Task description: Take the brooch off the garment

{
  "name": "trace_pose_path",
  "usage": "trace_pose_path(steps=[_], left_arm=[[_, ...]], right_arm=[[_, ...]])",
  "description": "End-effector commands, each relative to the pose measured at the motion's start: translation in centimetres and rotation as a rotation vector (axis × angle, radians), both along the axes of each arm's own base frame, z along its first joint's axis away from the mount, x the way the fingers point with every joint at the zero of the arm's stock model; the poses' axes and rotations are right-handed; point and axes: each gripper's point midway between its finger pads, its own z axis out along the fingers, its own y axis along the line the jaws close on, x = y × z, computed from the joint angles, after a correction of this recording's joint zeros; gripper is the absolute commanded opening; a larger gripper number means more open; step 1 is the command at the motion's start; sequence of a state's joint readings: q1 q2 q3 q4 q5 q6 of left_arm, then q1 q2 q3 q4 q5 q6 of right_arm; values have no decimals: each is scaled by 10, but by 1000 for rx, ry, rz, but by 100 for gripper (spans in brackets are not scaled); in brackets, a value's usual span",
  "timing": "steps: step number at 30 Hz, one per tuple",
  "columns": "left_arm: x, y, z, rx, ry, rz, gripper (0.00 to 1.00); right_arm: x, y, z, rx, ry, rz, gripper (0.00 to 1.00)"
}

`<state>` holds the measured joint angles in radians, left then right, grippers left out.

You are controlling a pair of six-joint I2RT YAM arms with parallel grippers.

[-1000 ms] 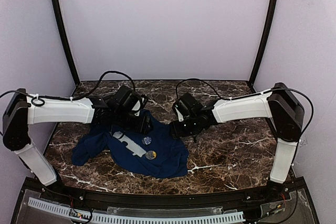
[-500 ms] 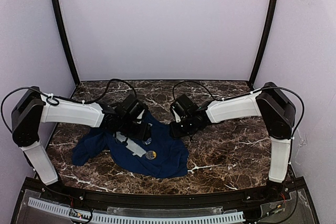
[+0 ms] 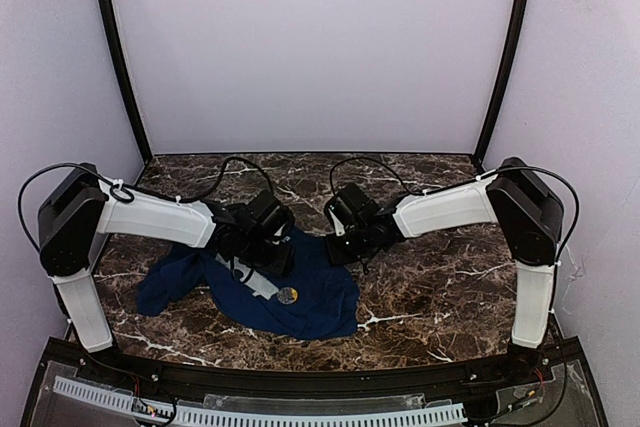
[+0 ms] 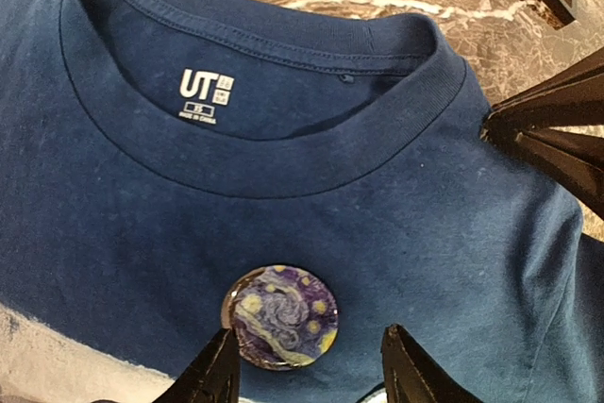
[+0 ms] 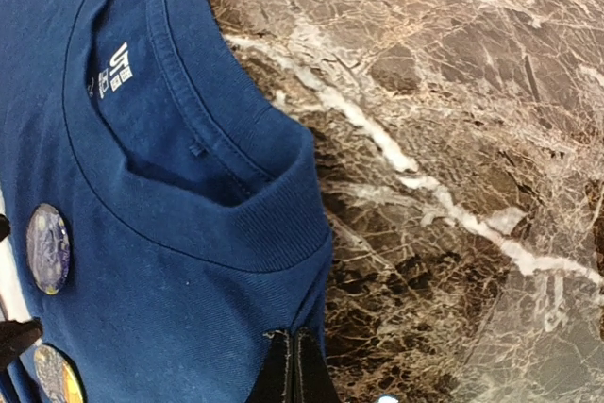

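Observation:
The garment [image 3: 300, 302], a navy T-shirt [image 4: 396, 224], lies crumpled on the marble, collar toward the back. The brooch [image 4: 280, 316], a round glossy blue pin with a swirly yellow-starred picture, sits on the chest below the collar. My left gripper [image 4: 310, 337] hovers over it, open, one finger touching the pin's left edge, the other well to its right. In the top view the left gripper [image 3: 268, 252] hides this brooch. My right gripper [image 5: 294, 339] is shut on a fold of the garment [image 5: 189, 261] beside the collar; the brooch [image 5: 47, 247] shows at the left.
A second round pin [image 3: 287, 295], more yellow, lies on the shirt nearer the front; it also shows in the right wrist view as a pin [image 5: 58, 377]. The right gripper's dark fingers [image 4: 552, 134] reach in beside the collar. Marble tabletop [image 3: 450, 287] surrounds the shirt.
My left arm has moved right and forward, covering the brooch in the top view. The right gripper has closed on the cloth by the collar.

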<state>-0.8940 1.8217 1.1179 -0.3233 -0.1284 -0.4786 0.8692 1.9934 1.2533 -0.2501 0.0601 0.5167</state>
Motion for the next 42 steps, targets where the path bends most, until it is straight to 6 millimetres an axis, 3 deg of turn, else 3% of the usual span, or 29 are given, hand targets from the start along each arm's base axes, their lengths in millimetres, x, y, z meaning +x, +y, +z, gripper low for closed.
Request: trace_pose_path(steps=[1,13,25,30,42], left_arm=[[-2,-1,-2,59,-11,-9,53],[0,-2,-17,156,-19,-43,46],[4,12,-15,398,-120,-84,44],[6,10,-5,443,-168,-98,37],[7,11,-5,459,-175,-111,15]], right_arm=[[-4,-4,8,35,2,-11,0],[-9,-7,12,61,2,-10,0],[-11,-7,16,76,2,-8,0],[-11,-7,16,77,2,-8,0],[-12,-8,17,78,1,-13,0]])
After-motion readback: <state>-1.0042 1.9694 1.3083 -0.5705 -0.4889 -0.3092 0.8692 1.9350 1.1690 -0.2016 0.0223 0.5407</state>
